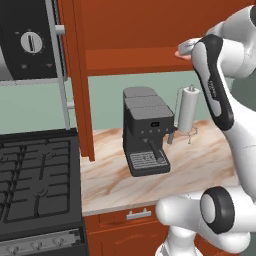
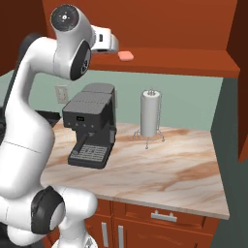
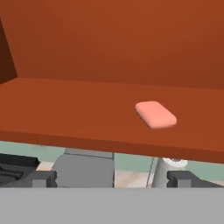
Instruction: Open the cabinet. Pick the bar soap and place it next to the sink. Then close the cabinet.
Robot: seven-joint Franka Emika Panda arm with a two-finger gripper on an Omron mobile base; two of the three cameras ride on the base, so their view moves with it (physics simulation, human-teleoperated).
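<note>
Gripper [image 3: 109, 177] open, level with the front edge of the cabinet [image 3: 87, 52] floor, bar soap [image 3: 155, 114] ahead and a little to its right.

Left to right in the hand view: the left fingertip [image 3: 41, 177], then the soap lying flat on the cabinet's bottom board, near its front edge, long axis running diagonally; nothing is between the jaws. My read: the reach must go forward and slightly right, wrist turned across the bar's narrow width.
</note>
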